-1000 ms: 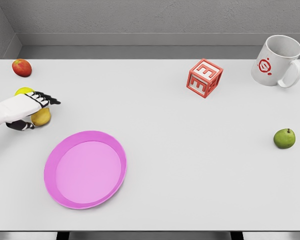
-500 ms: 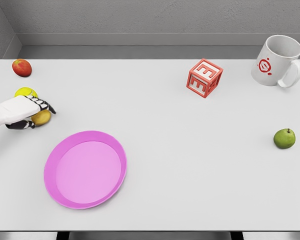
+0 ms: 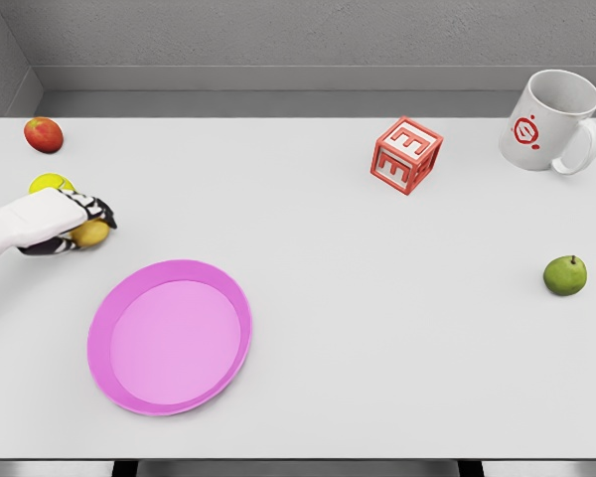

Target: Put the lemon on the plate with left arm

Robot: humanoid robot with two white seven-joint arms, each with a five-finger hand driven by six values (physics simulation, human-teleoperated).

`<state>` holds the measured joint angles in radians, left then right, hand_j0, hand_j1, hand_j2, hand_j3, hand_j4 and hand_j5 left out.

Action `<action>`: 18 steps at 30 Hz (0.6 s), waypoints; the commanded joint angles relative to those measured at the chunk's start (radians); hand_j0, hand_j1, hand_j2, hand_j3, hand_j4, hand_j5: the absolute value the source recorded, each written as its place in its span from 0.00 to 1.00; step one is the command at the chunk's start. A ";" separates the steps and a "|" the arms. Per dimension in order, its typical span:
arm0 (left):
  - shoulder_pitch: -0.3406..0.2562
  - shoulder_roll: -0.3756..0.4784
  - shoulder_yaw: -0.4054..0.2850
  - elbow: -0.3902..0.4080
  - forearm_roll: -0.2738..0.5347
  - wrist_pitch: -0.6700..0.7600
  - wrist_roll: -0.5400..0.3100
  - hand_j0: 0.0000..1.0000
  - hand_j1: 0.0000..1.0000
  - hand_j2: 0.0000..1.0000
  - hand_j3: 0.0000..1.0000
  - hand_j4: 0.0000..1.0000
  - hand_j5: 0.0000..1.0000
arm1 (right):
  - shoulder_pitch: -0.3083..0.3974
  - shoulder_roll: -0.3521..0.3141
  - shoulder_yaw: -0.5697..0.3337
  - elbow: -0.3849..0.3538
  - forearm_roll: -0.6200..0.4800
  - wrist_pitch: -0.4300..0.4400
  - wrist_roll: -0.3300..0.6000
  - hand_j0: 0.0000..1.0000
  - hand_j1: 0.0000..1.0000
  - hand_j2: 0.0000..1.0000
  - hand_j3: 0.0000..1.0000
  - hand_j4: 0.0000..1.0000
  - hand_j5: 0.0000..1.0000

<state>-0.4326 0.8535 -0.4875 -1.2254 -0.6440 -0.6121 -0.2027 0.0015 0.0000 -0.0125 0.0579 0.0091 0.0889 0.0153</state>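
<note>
Head view: left hand (image 3: 55,221) at far left of table (image 3: 308,248), fingers curled round the lemon (image 3: 89,234), which peeks out under them. Yellow-green tennis ball touching behind hand; red apple (image 3: 44,134) farther back. Pink plate (image 3: 169,336) near, front-right, path clear.

Only the left hand (image 3: 55,221) and a short stretch of its forearm show, entering at the picture's left edge. The forearm and the back of the hand wear a smooth white shell with a rounded shape. Beyond the shell, the fingers (image 3: 94,210) are banded in black and white, dark at the joints and pale on the segments between. Below the fingers, the thumb and the underside of the palm look black.
</note>
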 commanded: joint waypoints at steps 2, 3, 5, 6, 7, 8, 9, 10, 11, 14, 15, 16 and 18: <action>0.002 0.006 0.004 -0.042 0.017 0.001 0.002 0.61 0.61 0.61 0.61 0.61 0.61 | 0.000 0.000 0.000 0.000 0.000 0.000 0.000 1.00 1.00 1.00 1.00 1.00 1.00; 0.002 0.006 0.004 -0.048 0.017 0.001 0.002 0.61 0.61 0.61 0.61 0.61 0.61 | 0.000 0.000 0.000 0.000 0.000 0.000 0.000 1.00 1.00 1.00 1.00 1.00 1.00; 0.002 0.007 0.004 -0.055 0.017 0.001 0.002 0.61 0.61 0.61 0.61 0.61 0.61 | 0.000 0.000 0.000 0.000 0.000 -0.001 0.000 1.00 1.00 1.00 1.00 1.00 1.00; 0.002 0.009 0.004 -0.062 0.017 0.001 0.002 0.61 0.61 0.61 0.61 0.61 0.61 | 0.000 0.000 0.000 0.000 0.000 0.000 0.000 1.00 1.00 1.00 1.00 1.00 1.00; 0.002 0.015 0.003 -0.066 0.018 0.001 0.002 0.61 0.61 0.61 0.61 0.61 0.61 | 0.000 0.000 0.000 0.000 0.000 0.000 0.000 1.00 1.00 1.00 1.00 1.00 1.00; 0.002 0.018 0.003 -0.074 0.023 0.001 0.002 0.61 0.61 0.61 0.61 0.61 0.61 | 0.000 0.000 0.000 0.000 0.000 0.000 0.000 1.00 1.00 1.00 1.00 1.00 1.00; 0.005 0.024 0.001 -0.083 0.030 0.001 0.000 0.61 0.61 0.61 0.61 0.61 0.61 | 0.000 0.000 0.000 0.000 0.000 0.000 0.000 1.00 1.00 1.00 1.00 1.00 1.00; 0.015 0.027 0.006 -0.092 0.033 0.001 0.000 0.61 0.61 0.61 0.61 0.61 0.61 | 0.000 0.000 0.000 0.000 0.000 0.000 0.000 1.00 1.00 1.00 1.00 1.00 1.00; 0.017 0.029 0.006 -0.098 0.040 0.001 0.000 0.61 0.61 0.61 0.61 0.61 0.61 | 0.000 0.000 0.000 0.000 0.000 0.000 0.000 1.00 1.00 1.00 1.00 1.00 1.00; 0.023 0.062 0.006 -0.132 0.061 0.001 -0.001 0.61 0.61 0.61 0.61 0.61 0.61 | 0.000 0.000 0.000 0.000 0.000 0.000 0.000 1.00 1.00 1.00 1.00 1.00 1.00; 0.023 0.065 0.006 -0.141 0.069 0.001 -0.001 0.61 0.61 0.61 0.61 0.61 0.61 | 0.000 0.000 0.000 0.000 0.000 0.000 0.000 1.00 1.00 1.00 1.00 1.00 1.00; 0.032 0.070 0.007 -0.154 0.075 0.001 -0.003 0.61 0.61 0.61 0.61 0.61 0.61 | 0.000 0.000 0.000 0.000 0.000 0.000 0.000 1.00 1.00 1.00 1.00 1.00 1.00; 0.037 0.076 0.007 -0.175 0.087 0.001 -0.003 0.61 0.61 0.61 0.61 0.61 0.61 | 0.000 0.000 0.000 0.000 0.000 0.000 0.000 1.00 1.00 1.00 1.00 1.00 1.00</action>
<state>-0.3927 0.9179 -0.4817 -1.3777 -0.5779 -0.6120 -0.2055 0.0015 0.0000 -0.0125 0.0580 0.0091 0.0889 0.0153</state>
